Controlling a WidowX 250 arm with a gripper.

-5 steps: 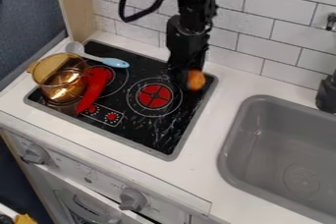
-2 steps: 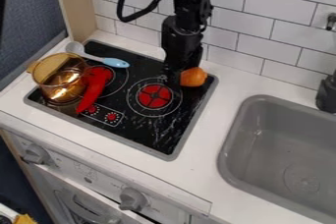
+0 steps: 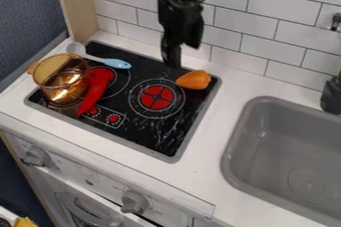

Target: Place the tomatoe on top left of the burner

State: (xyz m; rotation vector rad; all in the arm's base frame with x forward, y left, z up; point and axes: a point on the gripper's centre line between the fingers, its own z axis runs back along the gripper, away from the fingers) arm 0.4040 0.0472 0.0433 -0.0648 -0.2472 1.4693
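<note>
My gripper point(image 3: 181, 56) hangs above the back edge of the black cooktop point(image 3: 143, 126), open and holding nothing. Below it and to the right, an orange toy vegetable point(image 3: 194, 79), rounded with a tapered left end, lies at the cooktop's back right corner. It is apart from the gripper. The red-centred right burner point(image 3: 156, 97) is just in front and to the left of it. I see no round red tomato.
An amber pot point(image 3: 59, 79) stands at the cooktop's left, with a red chili pepper point(image 3: 93, 91) against its right side. A blue-handled spoon point(image 3: 114, 63) lies behind them. The grey sink point(image 3: 283, 156) is at the right, the tiled wall behind.
My gripper moved left, then rose away from the orange vegetable, which was beside it and partly hidden. The vegetable now lies free, its tapered left end exposed.
</note>
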